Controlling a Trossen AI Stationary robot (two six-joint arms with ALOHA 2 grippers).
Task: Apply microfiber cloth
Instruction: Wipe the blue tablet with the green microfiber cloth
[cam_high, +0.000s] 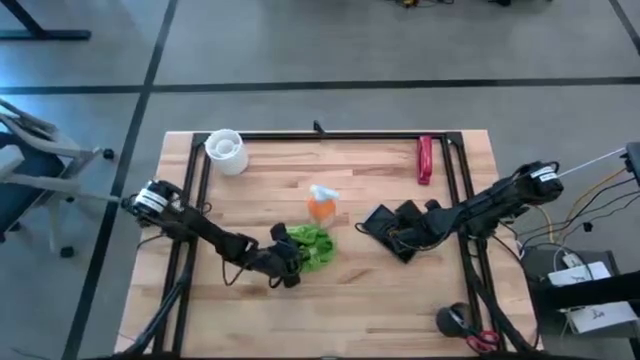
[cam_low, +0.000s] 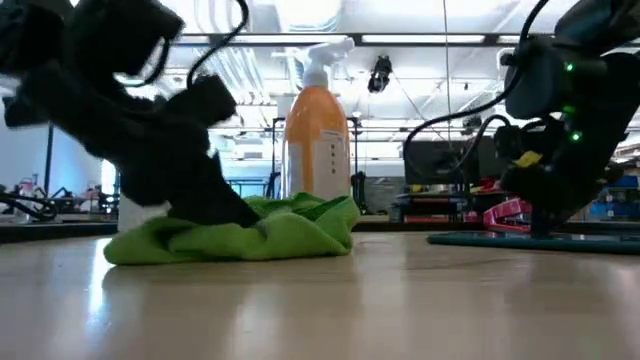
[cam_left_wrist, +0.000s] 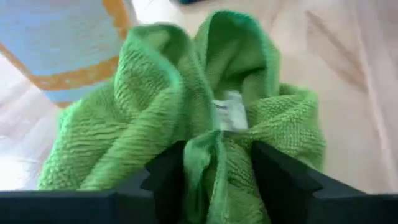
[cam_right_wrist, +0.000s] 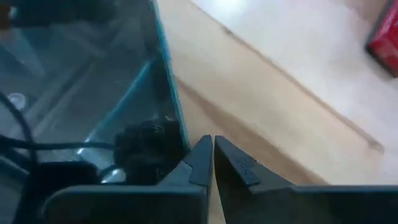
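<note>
The lime-green microfiber cloth (cam_high: 315, 245) lies bunched on the wooden table, just near of an orange spray bottle (cam_high: 321, 207) with a white top. My left gripper (cam_high: 288, 265) comes at it from the table's left and is shut on it. A black glossy slab (cam_high: 385, 222) lies flat to the right of the bottle. My right gripper (cam_high: 410, 236) stands over the slab, fingers shut, tips pointing down at its edge. My left gripper pinches a raised fold of the cloth (cam_left_wrist: 214, 165) between its two fingers (cam_left_wrist: 165, 180), coming in low and nearly level from the table's left. Several layers are gathered in the pinch. The rest of the cloth (cam_low: 250, 235) rests crumpled on the table. My right gripper's shut fingertips (cam_right_wrist: 205, 152) come down from above at the slab's edge (cam_right_wrist: 168, 112), beside its teal rim. The slab (cam_low: 530, 239) lies flat on the table. Whether the tips press on it or stop just above it, I cannot tell.
A white cup (cam_high: 226, 150) stands at the far left and a red object (cam_high: 425, 160) lies at the far right. Black frame rails (cam_high: 330, 134) run along the far edge and both sides. The bottle (cam_low: 318, 150) stands right behind the cloth.
</note>
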